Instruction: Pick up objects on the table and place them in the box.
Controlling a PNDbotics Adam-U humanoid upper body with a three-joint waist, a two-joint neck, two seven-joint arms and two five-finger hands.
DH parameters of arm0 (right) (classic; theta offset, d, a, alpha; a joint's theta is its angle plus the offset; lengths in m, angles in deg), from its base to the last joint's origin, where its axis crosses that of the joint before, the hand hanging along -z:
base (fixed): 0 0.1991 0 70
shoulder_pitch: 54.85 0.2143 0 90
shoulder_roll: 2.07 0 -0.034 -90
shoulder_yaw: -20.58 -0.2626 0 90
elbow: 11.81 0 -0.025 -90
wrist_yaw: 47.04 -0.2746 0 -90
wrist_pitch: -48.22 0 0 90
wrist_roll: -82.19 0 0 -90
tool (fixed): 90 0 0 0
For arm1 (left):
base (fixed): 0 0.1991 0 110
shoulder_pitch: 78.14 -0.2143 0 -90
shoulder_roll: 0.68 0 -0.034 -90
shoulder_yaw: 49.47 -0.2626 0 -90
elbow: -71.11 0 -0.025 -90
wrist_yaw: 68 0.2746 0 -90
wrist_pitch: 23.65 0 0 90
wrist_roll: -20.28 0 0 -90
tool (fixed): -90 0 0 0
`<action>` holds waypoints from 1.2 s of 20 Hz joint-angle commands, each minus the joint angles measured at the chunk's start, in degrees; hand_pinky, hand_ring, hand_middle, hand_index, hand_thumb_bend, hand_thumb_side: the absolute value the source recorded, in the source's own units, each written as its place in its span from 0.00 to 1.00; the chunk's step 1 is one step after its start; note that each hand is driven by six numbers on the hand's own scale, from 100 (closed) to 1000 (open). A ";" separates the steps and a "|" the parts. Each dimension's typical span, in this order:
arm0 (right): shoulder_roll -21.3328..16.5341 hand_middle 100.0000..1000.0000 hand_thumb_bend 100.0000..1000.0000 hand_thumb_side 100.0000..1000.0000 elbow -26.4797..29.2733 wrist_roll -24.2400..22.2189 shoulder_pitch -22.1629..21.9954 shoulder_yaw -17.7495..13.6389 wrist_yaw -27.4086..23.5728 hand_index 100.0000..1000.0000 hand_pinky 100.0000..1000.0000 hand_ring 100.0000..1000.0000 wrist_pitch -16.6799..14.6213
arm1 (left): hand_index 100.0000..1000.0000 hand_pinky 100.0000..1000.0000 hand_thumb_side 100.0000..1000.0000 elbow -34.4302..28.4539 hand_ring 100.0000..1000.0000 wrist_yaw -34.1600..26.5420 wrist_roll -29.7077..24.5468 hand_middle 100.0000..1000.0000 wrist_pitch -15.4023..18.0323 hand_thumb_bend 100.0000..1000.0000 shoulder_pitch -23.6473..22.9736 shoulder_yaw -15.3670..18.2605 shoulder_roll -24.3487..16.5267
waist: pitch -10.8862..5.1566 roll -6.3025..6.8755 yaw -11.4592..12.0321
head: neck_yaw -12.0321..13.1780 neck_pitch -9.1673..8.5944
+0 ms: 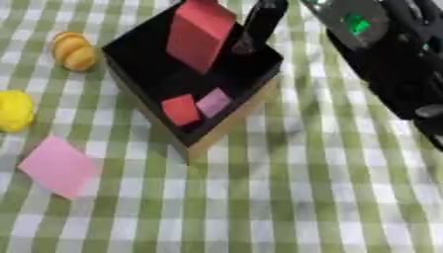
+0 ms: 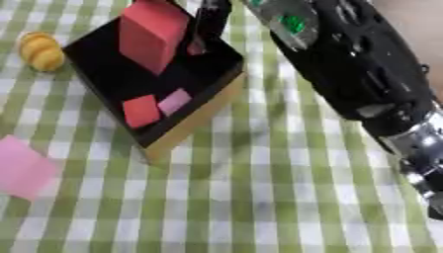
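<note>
- Left eye view: right hand (image 1: 262, 22) comes in from the upper right over the box's far corner. Only a dark finger shows, beside the tall red block; it's holding that block above the box. Left hand not seen.
- Box (image 1: 227, 124): black inside, tan cardboard walls, set askew on the green-check cloth (image 1: 303, 197).
- In the box: small red block (image 1: 181, 109), small pink-lilac block (image 1: 213, 103).
- Left on the table, w/ handling guesses:
  - orange lobed thing (image 1: 73, 51), near the box; rounded, prob. light, grip across the middle.
  - yellow round thing (image 1: 15, 110), at the left edge; may roll, cup it.
  - pink flat square (image 1: 59, 166); thin, lies flush, hardest to lift, take by an edge.
</note>
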 commanded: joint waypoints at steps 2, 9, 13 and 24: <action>1.05 0.54 0.32 0.00 -2.60 1.40 1.60 0.29 4.48 0.70 0.76 0.70 -1.54 | 0.76 0.75 0.75 -0.89 0.72 -0.24 0.02 0.69 0.20 0.75 0.66 0.39 -1.80 | -0.99 0.20 0.28 | -0.15 -0.43; 2.29 0.75 0.46 0.04 -5.58 0.50 1.65 1.22 11.54 0.86 0.84 0.85 -4.72 | 0.76 0.75 0.75 -0.89 0.72 -0.23 0.00 0.69 0.31 0.75 1.02 0.31 -1.78 | -0.95 -0.01 0.56 | -0.04 -0.12; 1.93 0.78 0.42 0.14 -5.12 1.62 1.27 0.64 12.28 0.89 0.85 0.86 -4.82 | 0.76 0.75 0.75 -0.89 0.72 -0.23 0.11 0.69 0.25 0.75 0.86 0.42 -1.80 | -1.04 -0.07 0.62 | 0.30 0.06; -0.55 0.74 0.32 0.21 1.48 2.76 0.46 -2.30 4.44 0.89 0.84 0.83 -0.89 | 0.76 0.75 0.75 -0.89 0.72 -0.10 0.16 0.69 0.15 0.75 0.52 0.53 -2.01 | -1.59 0.17 0.24 | 1.99 0.67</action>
